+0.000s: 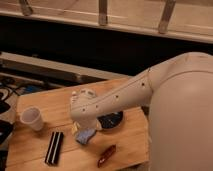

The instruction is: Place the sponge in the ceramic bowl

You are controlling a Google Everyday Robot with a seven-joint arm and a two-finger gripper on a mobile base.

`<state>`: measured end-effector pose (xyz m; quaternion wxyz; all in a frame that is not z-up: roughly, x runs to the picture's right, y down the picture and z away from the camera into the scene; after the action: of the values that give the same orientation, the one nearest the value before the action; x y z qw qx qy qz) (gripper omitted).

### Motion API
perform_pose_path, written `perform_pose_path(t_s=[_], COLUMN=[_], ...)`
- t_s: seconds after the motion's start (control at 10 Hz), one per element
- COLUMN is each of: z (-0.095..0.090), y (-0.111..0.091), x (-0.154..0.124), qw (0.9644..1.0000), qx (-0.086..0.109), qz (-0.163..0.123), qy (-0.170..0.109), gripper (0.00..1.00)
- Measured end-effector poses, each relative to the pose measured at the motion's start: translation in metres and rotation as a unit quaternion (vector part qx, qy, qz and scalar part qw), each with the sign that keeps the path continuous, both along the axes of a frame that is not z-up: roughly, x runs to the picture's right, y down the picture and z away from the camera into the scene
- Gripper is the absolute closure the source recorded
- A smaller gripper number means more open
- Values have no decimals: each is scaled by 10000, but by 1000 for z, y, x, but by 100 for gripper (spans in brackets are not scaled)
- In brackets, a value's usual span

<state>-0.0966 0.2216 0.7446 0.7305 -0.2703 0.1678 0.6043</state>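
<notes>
The sponge [85, 136] is low, on or just over the desk [30, 150], just left of the ceramic bowl [113, 120] and outside it. The gripper [82, 125] hangs directly above the sponge; whether it grips it, I cannot tell. A white cup [31, 119] stands well apart, at the left.

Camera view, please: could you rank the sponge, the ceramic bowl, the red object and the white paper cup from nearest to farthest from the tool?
The tool is over the middle of the table.
1. Sponge, right at the tool.
2. Ceramic bowl, just to the picture's right.
3. Red object, by the front edge.
4. Paper cup, far left.
</notes>
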Motion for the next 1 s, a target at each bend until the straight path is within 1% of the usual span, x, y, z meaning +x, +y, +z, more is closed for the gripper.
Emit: perform_pose_path(t_s=[0.1, 0.3, 0.5, 0.7, 1.0], z=[9, 26, 39, 47, 53], y=[11, 34, 41, 33, 17], x=[1, 3, 6, 9, 2], qw=[9999, 9988, 9976, 9974, 9980], qx=[-128, -478, -674, -680, -575], qz=[22, 63, 143, 209, 257], qy=[6, 40, 76, 101, 66], gripper=[20, 20, 20, 20, 20])
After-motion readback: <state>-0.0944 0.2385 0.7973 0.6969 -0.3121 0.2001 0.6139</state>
